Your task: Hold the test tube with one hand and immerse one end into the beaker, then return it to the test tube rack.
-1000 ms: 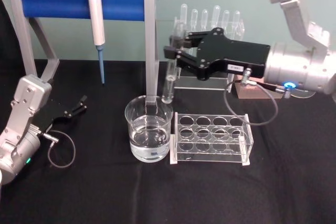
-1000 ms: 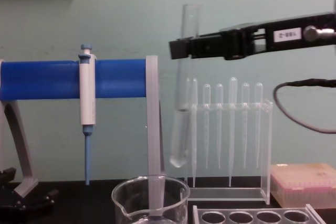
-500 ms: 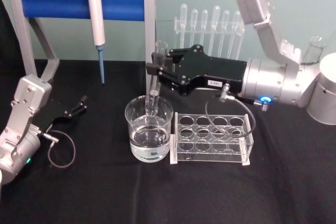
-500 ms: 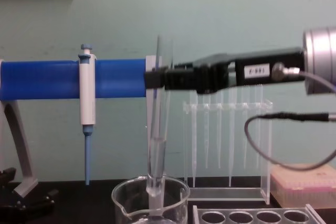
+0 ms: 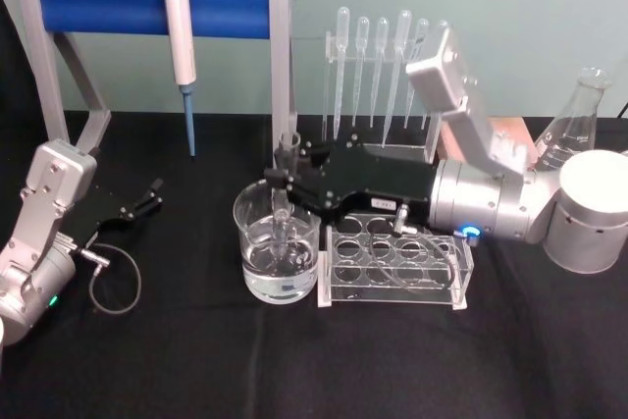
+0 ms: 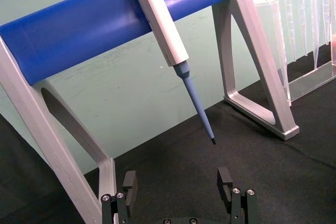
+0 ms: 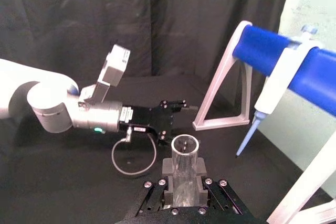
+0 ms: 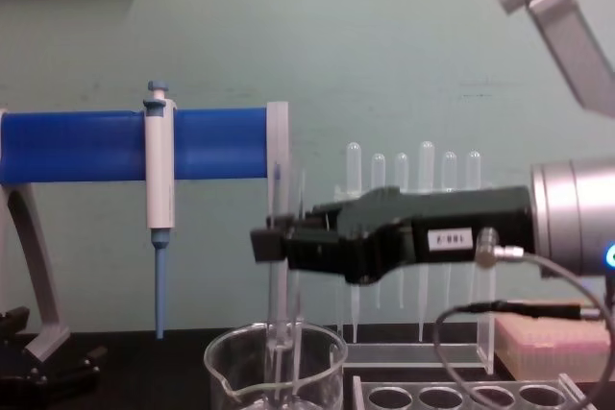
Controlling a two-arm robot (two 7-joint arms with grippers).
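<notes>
Two tools are seen over the black-draped tabletop [image 5: 196, 360]. Far left, the left tool [image 5: 149, 195] is parked low beside the stand's grey leg, its black fingers spread apart with nothing between them. Behind it, a white-and-blue pipettor [image 5: 179, 36] is hung tip-down on the blue bar of the grey-framed stand [image 5: 98, 2].

On to the middle: the wide clear glass beaker [image 5: 257, 205], partly filled with clear liquid, is stood on the tabletop. The long clear glass test tube [image 5: 288, 150] is held in it, close to upright, with the open rim on top and the rounded end below the beaker's rim. That end is under the liquid.

The tube is clamped on its upper part by the black two-fingered right tool [image 5: 283, 182], which is extended in from the right on a silver wrist, level above the clear plastic rack with round holes [image 5: 392, 287]. The rack is set just beside the beaker, to its right. Behind, thin bulb-topped plastic pipettes [image 5: 383, 56] are hung in a clear holder, and far right a clear conical flask [image 5: 569, 130] is glimpsed.
</notes>
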